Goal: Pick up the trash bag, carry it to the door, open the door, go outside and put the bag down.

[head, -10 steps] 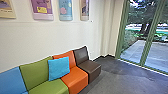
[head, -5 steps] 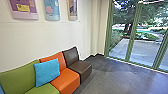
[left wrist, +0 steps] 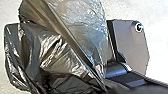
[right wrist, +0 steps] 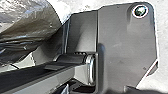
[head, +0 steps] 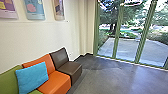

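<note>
Well, trash bag (left wrist: 50, 52) beside the robot's base plate (left wrist: 131, 42); glazed front (head: 144, 32) at 1 o'clock.
Too tight a pass could snag the bag on the brown seat (head: 71, 68) at 11 o'clock; either end effector's grip, I can't tell.

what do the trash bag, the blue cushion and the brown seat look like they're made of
The trash bag looks like thin, glossy dark plastic film: it crinkles and throws bright highlights. The blue cushion seems to be matte fabric, with soft edges and no sharp glare. The brown seat has a smooth, slightly shiny cover, probably leather or imitation leather; I can't tell which.
</note>
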Controlling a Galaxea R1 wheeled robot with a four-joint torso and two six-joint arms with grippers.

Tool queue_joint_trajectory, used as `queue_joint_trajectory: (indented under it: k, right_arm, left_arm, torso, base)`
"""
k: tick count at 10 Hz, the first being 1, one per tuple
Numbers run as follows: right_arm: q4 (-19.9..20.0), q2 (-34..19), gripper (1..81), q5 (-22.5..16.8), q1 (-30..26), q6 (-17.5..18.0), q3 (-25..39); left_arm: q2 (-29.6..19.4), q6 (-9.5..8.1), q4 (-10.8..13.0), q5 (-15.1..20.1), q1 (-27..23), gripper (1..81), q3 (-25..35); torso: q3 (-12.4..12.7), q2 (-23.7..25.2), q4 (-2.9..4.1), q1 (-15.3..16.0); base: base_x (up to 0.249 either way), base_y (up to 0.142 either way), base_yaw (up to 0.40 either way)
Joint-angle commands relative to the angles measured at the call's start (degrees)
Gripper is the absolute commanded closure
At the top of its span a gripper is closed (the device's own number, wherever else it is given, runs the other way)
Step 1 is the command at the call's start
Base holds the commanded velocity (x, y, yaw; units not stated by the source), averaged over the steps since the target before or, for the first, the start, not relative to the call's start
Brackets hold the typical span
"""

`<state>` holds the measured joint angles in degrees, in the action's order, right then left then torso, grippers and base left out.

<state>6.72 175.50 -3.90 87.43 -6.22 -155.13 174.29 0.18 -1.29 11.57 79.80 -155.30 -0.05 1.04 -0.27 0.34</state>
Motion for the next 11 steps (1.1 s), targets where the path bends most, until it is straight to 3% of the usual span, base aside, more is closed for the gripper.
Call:
queue_joint_trajectory:
  k: [1, 11]
  right_arm:
    - [-1.4, 0.9, 1.0, -3.4, -2.7, -0.1, 0.2]
    - [-1.9, 0.8, 1.0, -3.4, -2.0, 0.1, -0.7]
  left_arm:
    - [0.2, 0.34, 0.2, 3.4, -3.8, 81.1, 0.1]
    - [0.0, 0.43, 0.6, 3.4, -3.6, 81.1, -0.1]
  torso:
    - [0.0, 0.0, 0.00, 0.0]
    - [0.0, 0.0, 0.00, 0.0]
  base:
    - [0.000, 0.000, -0.341]
    - [0.000, 0.000, -0.341]
